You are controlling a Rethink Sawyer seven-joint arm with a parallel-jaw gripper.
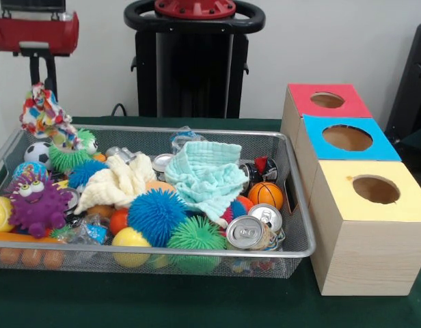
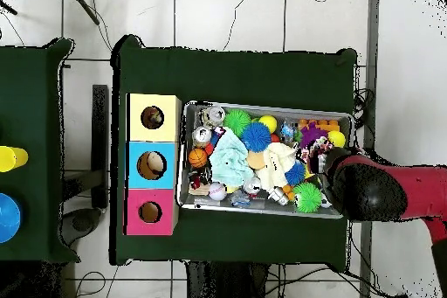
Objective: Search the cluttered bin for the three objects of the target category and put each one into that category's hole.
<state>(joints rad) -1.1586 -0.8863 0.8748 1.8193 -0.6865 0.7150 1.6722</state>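
Progress looks close to zero. The wire bin (image 1: 296,205) is packed full, only a multicoloured cloth lifted out, and no item sits on or beside the three boxes.

Target category isn't stated, so candidates are a guess: soda cans (one lying at the bin's front corner nearest the boxes (image 1: 245,231), another just behind it (image 1: 267,216)), spiky rubber balls (blue (image 1: 156,215), green (image 1: 195,234)), sports balls (mini basketball (image 1: 265,194), soccer ball (image 1: 38,153)), cloths (mint one (image 1: 207,174) draped mid-bin, cream one (image 1: 118,181) beside it). The cloths cover a fair bit of the pile, so more may be hidden under them.

Boxes stand in a row touching the bin's side: yellow-top box (image 1: 371,195) nearest the camera in front view, blue-top box (image 1: 347,140) in the middle, red-top box (image 1: 327,101) farthest. From overhead the yellow and blue holes show something brownish inside, but can't tell if that's an object or just the box interior.

The arm (image 2: 375,191) hangs over the bin end farthest from the boxes in the overhead view; front view shows only part of it at the top corner, well above the clutter. The gripper itself is hidden under the arm's bulk from overhead, but front view shows it closed, with hold of the multicoloured cloth.

Judgement: first pick under way, all three drops likely left to do
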